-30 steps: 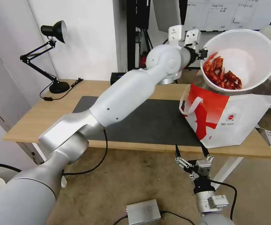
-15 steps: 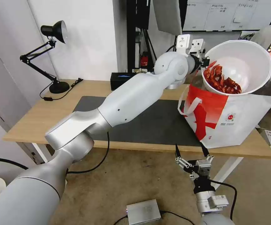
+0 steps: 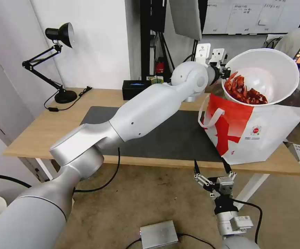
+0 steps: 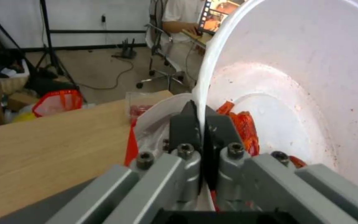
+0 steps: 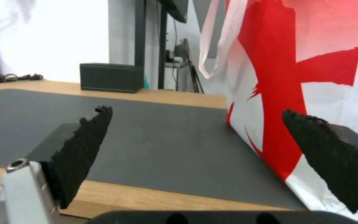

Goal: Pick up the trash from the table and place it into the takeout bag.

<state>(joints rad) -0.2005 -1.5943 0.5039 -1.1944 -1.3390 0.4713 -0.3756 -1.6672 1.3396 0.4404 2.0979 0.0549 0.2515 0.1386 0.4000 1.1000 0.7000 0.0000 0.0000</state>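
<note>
Over the mouth of the takeout bag (image 3: 260, 135): white bowl of red shells (image 3: 262, 76) tilted, rim clamped in left hand (image 3: 225, 73). Lower than a second ago, nearer the opening. Right hand (image 3: 212, 166) idle in front of the tabletop (image 3: 39, 129) edge, fingers apart.

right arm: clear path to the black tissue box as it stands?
Probably yes. The right claw is open above tabletop height, just in front of the table's front edge, with the mat to cross before the black tissue box at the back.
</note>
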